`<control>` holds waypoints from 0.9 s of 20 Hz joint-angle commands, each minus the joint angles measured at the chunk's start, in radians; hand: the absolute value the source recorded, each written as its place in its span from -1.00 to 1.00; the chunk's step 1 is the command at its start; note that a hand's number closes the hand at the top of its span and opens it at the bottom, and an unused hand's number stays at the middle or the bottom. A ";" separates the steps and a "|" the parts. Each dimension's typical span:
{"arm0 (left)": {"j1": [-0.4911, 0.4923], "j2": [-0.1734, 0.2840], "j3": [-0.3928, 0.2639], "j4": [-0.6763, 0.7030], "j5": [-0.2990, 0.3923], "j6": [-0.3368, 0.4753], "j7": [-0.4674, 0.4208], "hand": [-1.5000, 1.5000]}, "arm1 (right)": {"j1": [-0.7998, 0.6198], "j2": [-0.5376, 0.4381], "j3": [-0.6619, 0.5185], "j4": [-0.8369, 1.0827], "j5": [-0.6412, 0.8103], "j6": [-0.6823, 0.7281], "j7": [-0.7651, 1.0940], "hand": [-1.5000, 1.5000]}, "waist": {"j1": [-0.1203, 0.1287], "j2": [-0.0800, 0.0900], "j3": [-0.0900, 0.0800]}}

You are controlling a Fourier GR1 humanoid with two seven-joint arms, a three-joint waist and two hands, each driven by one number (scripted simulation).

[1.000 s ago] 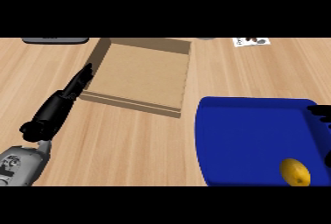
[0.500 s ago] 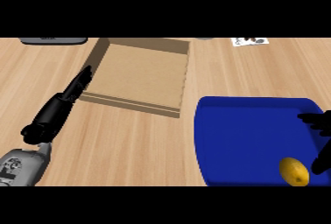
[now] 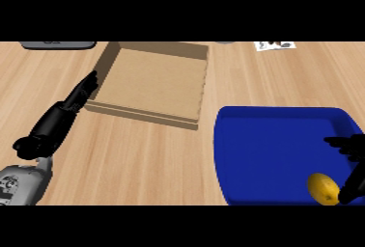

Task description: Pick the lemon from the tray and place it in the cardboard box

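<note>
Yellow lemon (image 3: 323,188) in blue tray (image 3: 264,144), touching right hand (image 3: 352,166), fingers spread; left hand (image 3: 61,118) straight-fingered beside cardboard box (image 3: 153,82)

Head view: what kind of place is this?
Probably a kitchen counter: a light wooden counter holding a blue tray with a lemon in it, and an open cardboard box. Little else shows, so kitchen is a guess.
</note>
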 commanded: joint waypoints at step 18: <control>-0.010 -0.106 0.040 -0.005 -0.123 -0.037 0.027 0.00 | 0.111 0.162 -0.008 0.062 0.203 0.004 -0.024 -1.00 | -0.002 0.001 0.000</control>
